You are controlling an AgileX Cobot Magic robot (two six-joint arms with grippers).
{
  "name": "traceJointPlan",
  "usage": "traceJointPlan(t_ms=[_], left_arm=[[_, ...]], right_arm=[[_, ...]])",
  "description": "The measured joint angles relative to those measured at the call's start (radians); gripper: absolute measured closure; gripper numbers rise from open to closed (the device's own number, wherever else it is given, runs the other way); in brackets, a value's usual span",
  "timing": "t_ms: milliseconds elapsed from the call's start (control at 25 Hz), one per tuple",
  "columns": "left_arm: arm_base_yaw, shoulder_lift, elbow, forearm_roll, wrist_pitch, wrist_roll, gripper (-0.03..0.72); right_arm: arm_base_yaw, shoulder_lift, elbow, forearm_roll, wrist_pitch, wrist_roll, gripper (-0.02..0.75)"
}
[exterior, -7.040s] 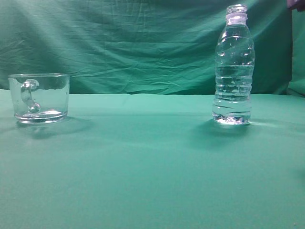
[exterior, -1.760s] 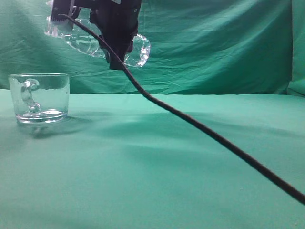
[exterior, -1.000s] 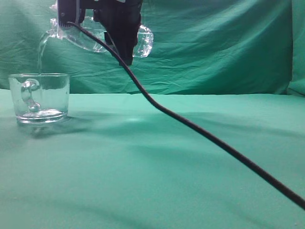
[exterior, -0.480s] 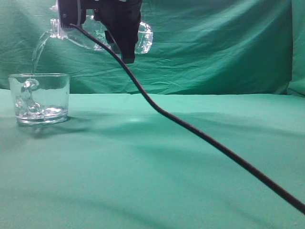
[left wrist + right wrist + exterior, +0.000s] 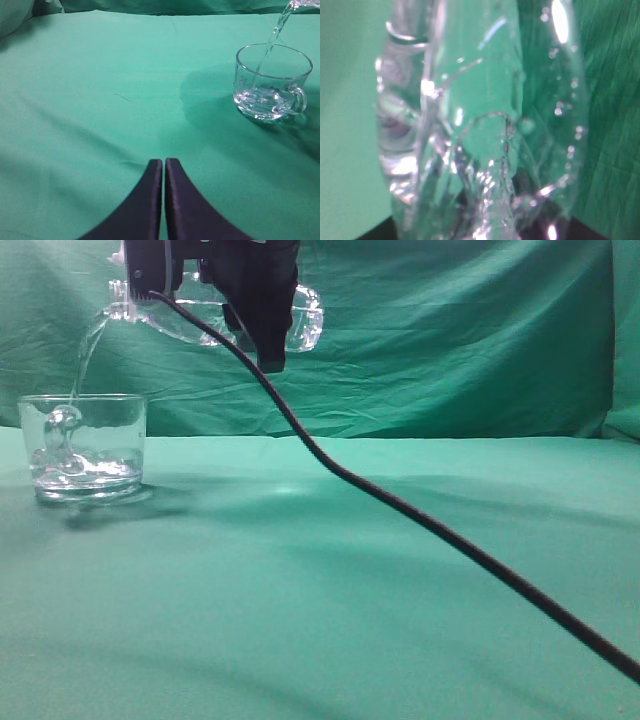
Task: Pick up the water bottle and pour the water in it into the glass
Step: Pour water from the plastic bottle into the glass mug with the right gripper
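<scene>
In the exterior view my right gripper (image 5: 262, 330) is shut on the water bottle (image 5: 300, 322), held almost level high at the upper left, neck pointing left above the glass (image 5: 85, 445). A thin stream of water (image 5: 88, 350) falls from the neck into the glass, which holds a shallow layer of water. The right wrist view is filled by the bottle (image 5: 480, 125). In the left wrist view my left gripper (image 5: 164, 162) is shut and empty, low over the cloth; the glass (image 5: 272, 82) stands at the upper right with the stream (image 5: 272, 37) falling into it.
A green cloth (image 5: 320, 590) covers the table and hangs as a backdrop. A black cable (image 5: 430, 520) runs from the right arm down to the lower right across the exterior view.
The bottle has tipped a little further, and the stream has kept running. The water level in the glass has risen. The left gripper's earlier state is not shown.
</scene>
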Motion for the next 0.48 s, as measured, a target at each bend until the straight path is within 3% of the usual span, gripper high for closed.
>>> traceJointPlan(t_ms=[320, 480], left_arm=[[0.000, 0.000, 0.000, 0.000, 0.000, 0.000, 0.688], [0.000, 0.000, 0.000, 0.000, 0.000, 0.000, 0.688]], right_arm=[[0.000, 0.000, 0.000, 0.018, 0.000, 0.000, 0.435], [0.000, 0.000, 0.000, 0.124, 0.004, 0.009, 0.435]])
